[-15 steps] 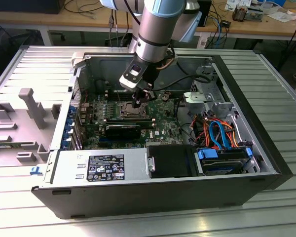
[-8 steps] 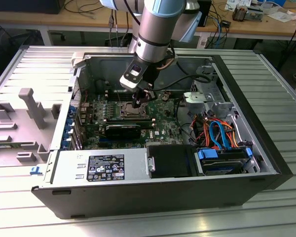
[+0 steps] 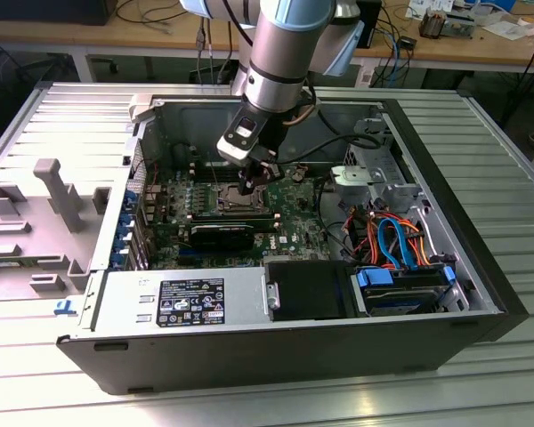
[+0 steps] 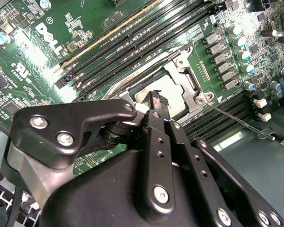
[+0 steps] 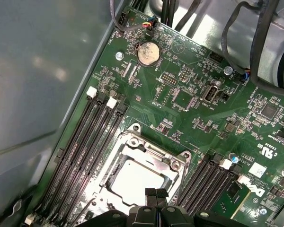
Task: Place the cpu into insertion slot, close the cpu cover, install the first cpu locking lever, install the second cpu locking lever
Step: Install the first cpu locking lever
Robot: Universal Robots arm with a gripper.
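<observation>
While gripper (image 5: 156,192) is hovering over insertion slot (image 5: 112,166) edge, fingertips (image 5: 150,193) sitting together, empty, one cpu (image 5: 132,177) is lying inside slot, one cpu cover (image 5: 156,152) lying flat around it; two memory-slot banks (image 5: 80,142) crowding slot's sides.

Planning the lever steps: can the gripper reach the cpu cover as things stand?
Likely yes. In the first wrist view the gripper hangs close over the cpu cover, nothing between them; the memory slots lie beside it, not over it.

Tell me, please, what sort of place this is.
Probably an electronics or robotics workshop: an opened computer case lies on a ribbed metal table, a robot arm reaches into it, and wooden workbenches strewn with cables stand behind.
</observation>
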